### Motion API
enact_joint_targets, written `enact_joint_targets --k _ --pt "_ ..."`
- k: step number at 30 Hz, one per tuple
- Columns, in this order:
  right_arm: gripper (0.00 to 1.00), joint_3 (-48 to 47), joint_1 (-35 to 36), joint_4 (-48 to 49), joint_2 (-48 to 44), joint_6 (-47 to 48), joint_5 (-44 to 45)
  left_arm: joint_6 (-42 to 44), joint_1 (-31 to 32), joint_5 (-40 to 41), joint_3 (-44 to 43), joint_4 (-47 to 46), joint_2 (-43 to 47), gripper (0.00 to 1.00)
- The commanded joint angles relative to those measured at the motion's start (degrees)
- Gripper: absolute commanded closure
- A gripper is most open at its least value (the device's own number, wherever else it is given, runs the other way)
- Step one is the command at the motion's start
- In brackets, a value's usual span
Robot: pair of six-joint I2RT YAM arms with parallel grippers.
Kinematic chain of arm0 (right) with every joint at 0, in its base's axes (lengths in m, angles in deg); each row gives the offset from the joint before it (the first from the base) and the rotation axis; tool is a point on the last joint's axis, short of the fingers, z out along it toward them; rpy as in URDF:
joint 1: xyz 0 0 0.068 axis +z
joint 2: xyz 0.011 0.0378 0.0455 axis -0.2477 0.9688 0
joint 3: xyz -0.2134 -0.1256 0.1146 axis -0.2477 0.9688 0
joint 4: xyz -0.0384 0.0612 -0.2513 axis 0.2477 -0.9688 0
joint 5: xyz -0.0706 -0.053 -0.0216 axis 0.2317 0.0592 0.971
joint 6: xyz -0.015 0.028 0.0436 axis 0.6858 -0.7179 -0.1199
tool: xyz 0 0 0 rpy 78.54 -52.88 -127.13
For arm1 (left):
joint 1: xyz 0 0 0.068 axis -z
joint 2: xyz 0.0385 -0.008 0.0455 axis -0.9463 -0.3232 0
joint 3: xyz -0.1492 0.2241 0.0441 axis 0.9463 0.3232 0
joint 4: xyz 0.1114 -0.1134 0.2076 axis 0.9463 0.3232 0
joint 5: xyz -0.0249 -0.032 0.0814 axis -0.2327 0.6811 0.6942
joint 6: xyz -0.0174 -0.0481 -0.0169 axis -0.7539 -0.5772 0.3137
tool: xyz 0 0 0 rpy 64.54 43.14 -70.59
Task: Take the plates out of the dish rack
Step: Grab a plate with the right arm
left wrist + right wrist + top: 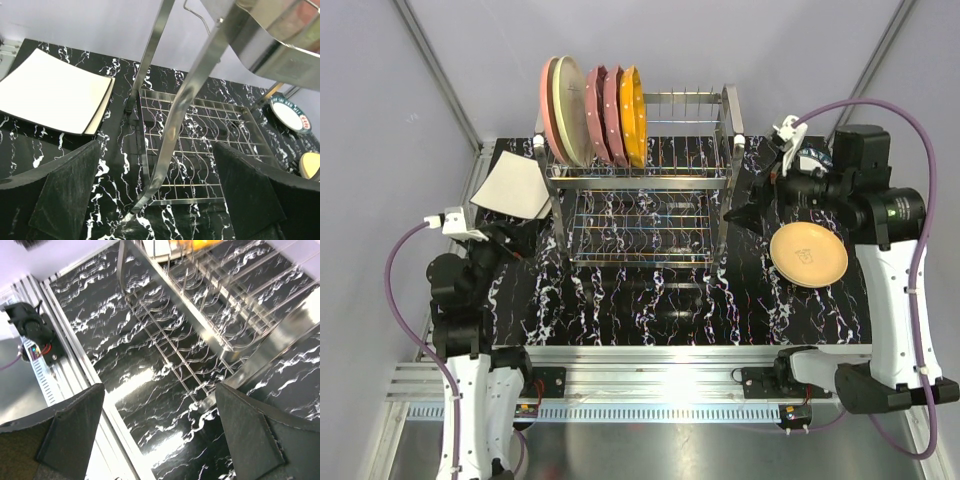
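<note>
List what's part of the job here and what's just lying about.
Job: rack, racked plates, white square plate, tan plate, teal-rimmed plate.
Not job: marbled mat, aluminium rail.

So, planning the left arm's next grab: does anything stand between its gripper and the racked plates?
Yes: the near left leg of the dish rack rises right ahead of the left gripper, between its open fingers. The plates stand on the top tier above.
</note>
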Motion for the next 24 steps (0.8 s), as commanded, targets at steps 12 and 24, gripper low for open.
enact_joint_targets --k 12,24 --pt "0.02 -23.54 11.51 0.28 11.76 -8.93 7.22 4.56 1.9 3.21 1.05 -0.79 2.66 0.01" --pt "0.17 -37.6 18.47 18.91 29.08 -33.26 8.47 4.91 1.99 3.47 2.28 -1.23 5.12 0.01"
